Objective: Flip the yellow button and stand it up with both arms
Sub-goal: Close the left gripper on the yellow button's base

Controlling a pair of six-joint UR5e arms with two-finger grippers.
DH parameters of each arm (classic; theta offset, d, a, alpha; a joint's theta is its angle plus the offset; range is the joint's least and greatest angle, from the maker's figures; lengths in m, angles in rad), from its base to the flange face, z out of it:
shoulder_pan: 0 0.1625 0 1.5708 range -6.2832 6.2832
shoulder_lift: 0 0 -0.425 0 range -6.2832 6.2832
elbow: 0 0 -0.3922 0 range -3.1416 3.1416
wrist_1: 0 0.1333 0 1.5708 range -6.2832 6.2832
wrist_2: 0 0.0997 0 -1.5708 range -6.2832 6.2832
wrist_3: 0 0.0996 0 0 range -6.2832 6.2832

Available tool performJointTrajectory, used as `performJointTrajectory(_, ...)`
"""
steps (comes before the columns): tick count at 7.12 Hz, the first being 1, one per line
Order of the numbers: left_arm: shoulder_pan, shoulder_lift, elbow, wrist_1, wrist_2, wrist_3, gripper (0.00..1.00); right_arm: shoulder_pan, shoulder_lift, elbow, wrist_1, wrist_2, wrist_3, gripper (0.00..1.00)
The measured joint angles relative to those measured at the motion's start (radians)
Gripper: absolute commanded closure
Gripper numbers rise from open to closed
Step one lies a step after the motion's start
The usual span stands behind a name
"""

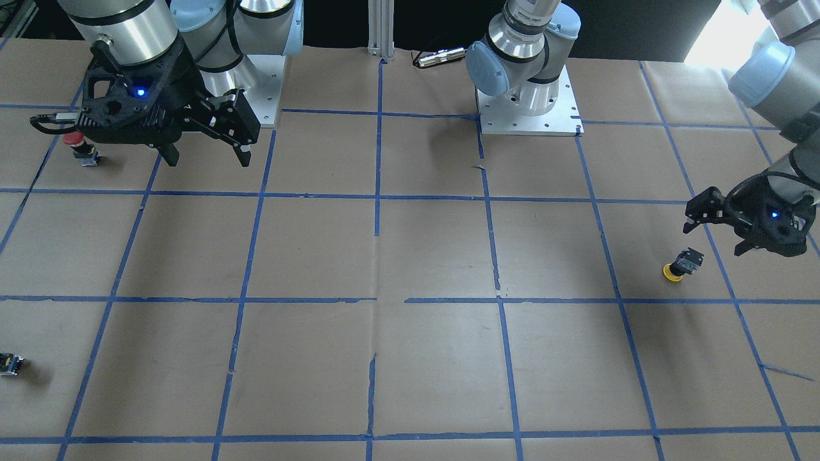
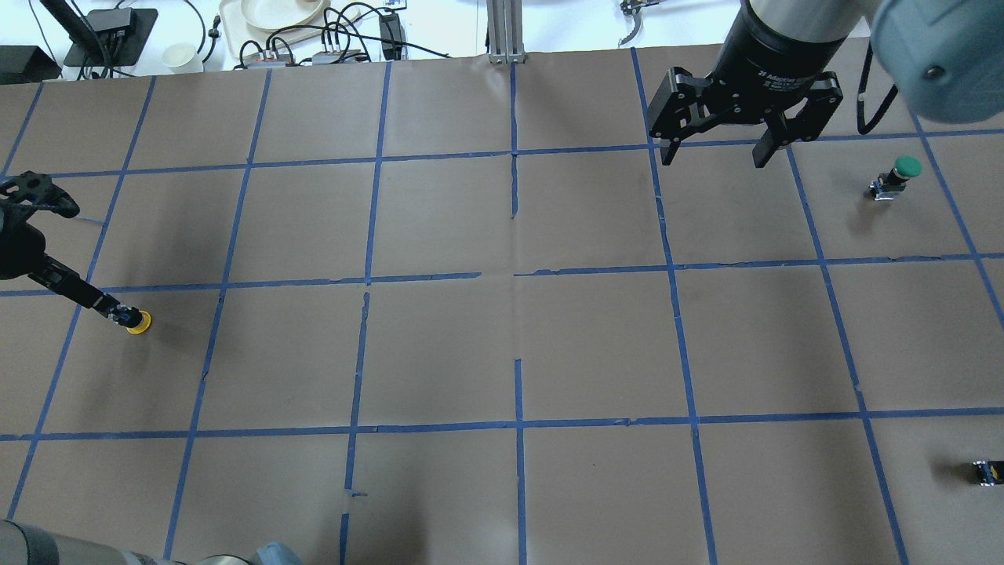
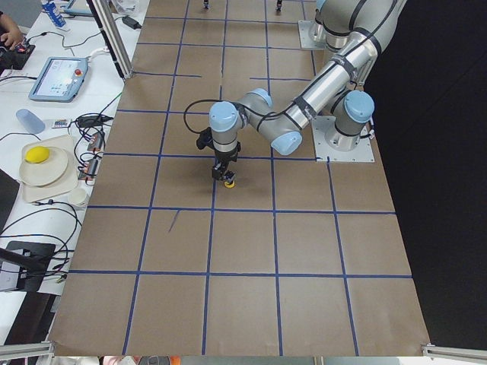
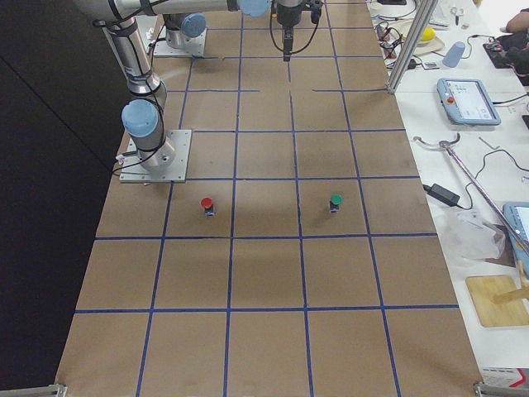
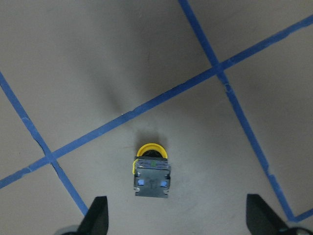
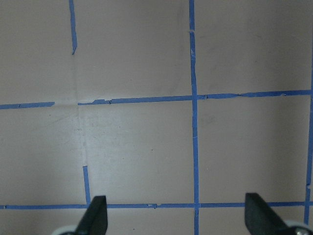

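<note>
Left pincer [image 5: 178,218], released, hovers above the yellow-capped black-grey push button [image 5: 152,175] standing upside down on the brown paper worktop [image 5: 73,68]. Right pincer [image 2: 718,154] hangs released, overhead view's upper right.

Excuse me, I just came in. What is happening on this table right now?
A two-armed robot is meant to flip a yellow button and stand it up. The button stands upside down on the table. The left gripper hovers over it with fingers open, not touching. The right gripper hangs open far away, holding nothing.
</note>
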Motion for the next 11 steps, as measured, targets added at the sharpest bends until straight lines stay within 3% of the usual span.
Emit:
performJointTrajectory(2,0.006,-0.018,-0.056,0.074,-0.015,0.009,0.05,0.0,0.0,0.0,0.0,-0.001,-0.002,0.01)
performJointTrajectory(3,0.005,-0.023,-0.064,0.077,-0.03,-0.001,0.13,0.0,-0.001,0.0,0.001,-0.002,-0.003,0.01)
performJointTrajectory(5,0.005,-0.054,-0.059,0.082,-0.037,-0.02,0.55,0.001,-0.001,0.0,0.001,-0.002,-0.003,0.01)
performJointTrajectory(6,0.004,-0.063,-0.056,0.082,-0.027,-0.021,0.81,0.001,-0.001,0.0,0.001,-0.002,-0.002,0.01)
performJointTrajectory(7,0.003,-0.064,-0.055,0.083,-0.013,-0.019,0.9,0.0,-0.001,0.0,0.001,-0.002,-0.001,0.0)
performJointTrajectory(10,-0.013,-0.027,-0.034,0.053,-0.011,-0.016,0.9,0.001,-0.002,0.0,0.0,0.001,0.004,0.0)
performJointTrajectory(11,-0.031,-0.014,0.003,-0.016,-0.024,-0.025,0.9,0.001,-0.002,0.0,0.001,0.002,0.004,0.0)
